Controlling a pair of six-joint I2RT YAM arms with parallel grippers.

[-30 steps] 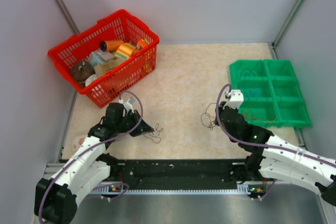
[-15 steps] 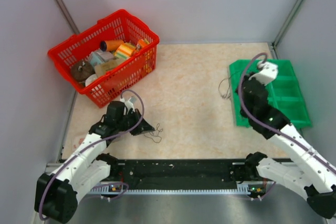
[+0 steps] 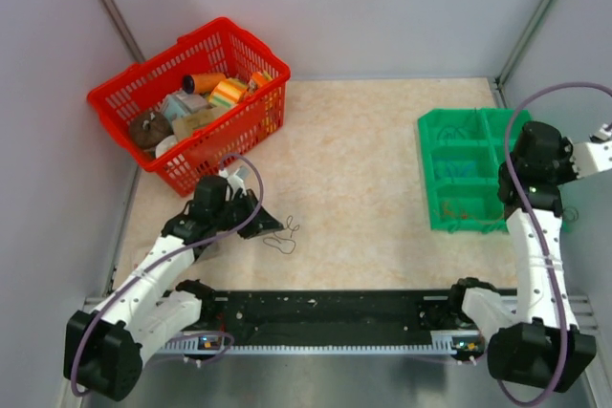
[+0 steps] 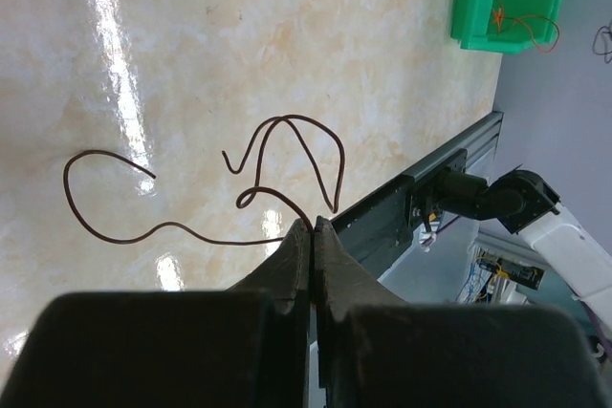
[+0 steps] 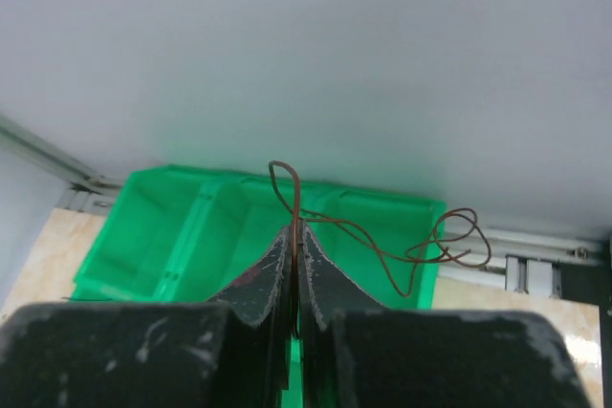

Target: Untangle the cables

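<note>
Beige marbled surface [image 3: 363, 188] fills the walled cell, and at its far left we see a red basket [image 3: 225, 140] of odds and ends. Just near of it the left gripper [image 4: 313, 226] sits low, its fingers pinched together on the middle of a loose cable [image 4: 287, 118] whose brown loops hang above the surface. At the right we see a green tray [image 3: 435, 174] with thin wires in its left compartments. Above it the right gripper [image 5: 296, 231] hangs high, fingers pressed tight on a lifted cable [image 5: 297, 196] that dangles in the air.

Bright even light, glare streaks on table [image 4: 105, 35], near jaws blurred
</note>
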